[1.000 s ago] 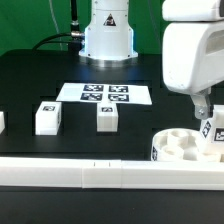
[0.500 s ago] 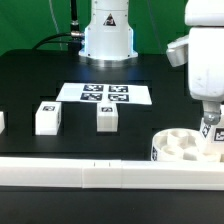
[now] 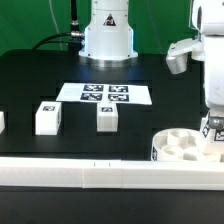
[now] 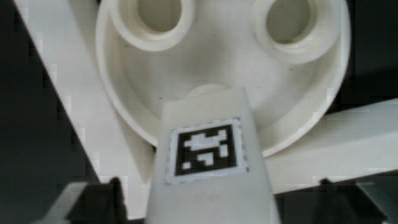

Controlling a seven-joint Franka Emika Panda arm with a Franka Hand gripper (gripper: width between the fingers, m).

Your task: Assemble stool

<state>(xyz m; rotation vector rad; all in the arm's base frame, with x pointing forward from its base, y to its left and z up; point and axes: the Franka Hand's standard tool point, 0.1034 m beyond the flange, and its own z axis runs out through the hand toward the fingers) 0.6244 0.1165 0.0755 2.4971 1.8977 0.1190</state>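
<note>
The gripper hangs at the exterior view's right edge, over the far-right side of the seat disc, with a leg block straddled between its fingers. In the wrist view those dark fingers sit at either side of the block's upper end, too blurred and cropped to tell whether they press on it or stand just off it.

From the exterior view's left, a white piece is cut by the frame edge. Near it the left leg block stands on the black tabletop, tag on top, and the middle leg block stands well apart from it. Behind these two the marker board lies flat. Along the front runs a long white rail. The seat disc rests just behind that rail, sockets upward. The right leg block stands upright at the disc's rim, tag facing the wrist camera, with two round sockets open beyond it.
</note>
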